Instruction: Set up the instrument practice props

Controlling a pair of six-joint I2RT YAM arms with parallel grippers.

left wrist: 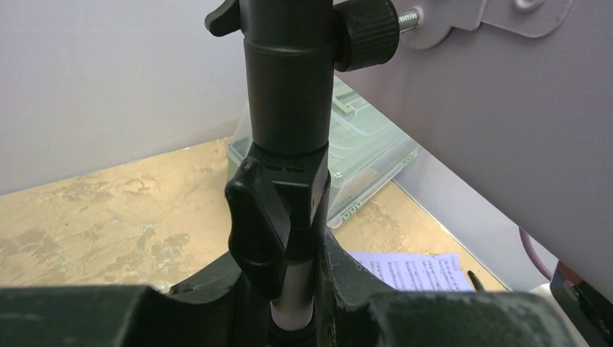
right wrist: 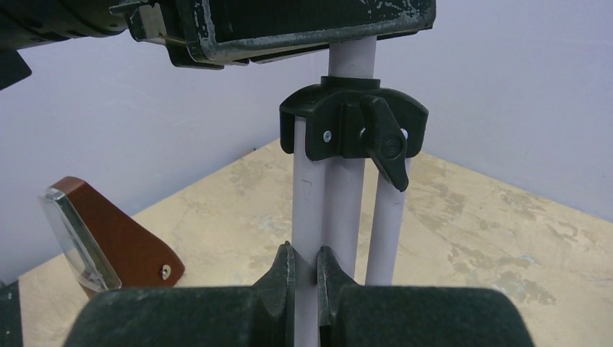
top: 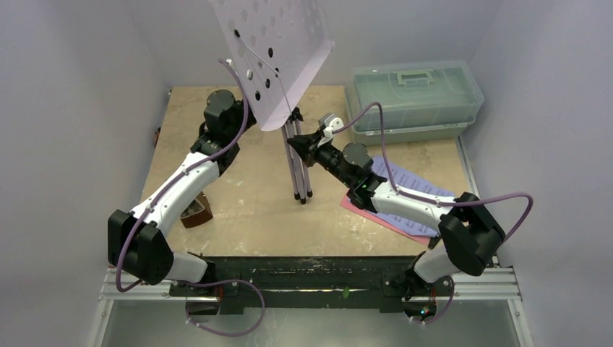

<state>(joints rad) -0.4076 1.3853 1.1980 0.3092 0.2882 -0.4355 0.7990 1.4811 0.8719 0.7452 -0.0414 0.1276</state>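
The lavender perforated music stand (top: 278, 50) stands mid-table, its plate tilted and its thin tripod legs (top: 299, 170) folded close together. My left gripper (left wrist: 293, 307) is shut on the stand's pole just below the black collar; in the top view the plate hides its fingers. My right gripper (top: 296, 143) is shut on one lavender leg (right wrist: 307, 188) below the black leg hub (right wrist: 354, 123). The brown pyramid metronome (top: 196, 211) sits at the left under my left arm, and also shows in the right wrist view (right wrist: 116, 238). The pale-blue sheet (top: 405, 189) lies on the pink sheet (top: 379, 217) under my right arm.
A translucent green lidded box (top: 416, 97) stands at the back right, close to the stand's plate. Grey walls close in the table on the left, back and right. The arm bases line the near edge.
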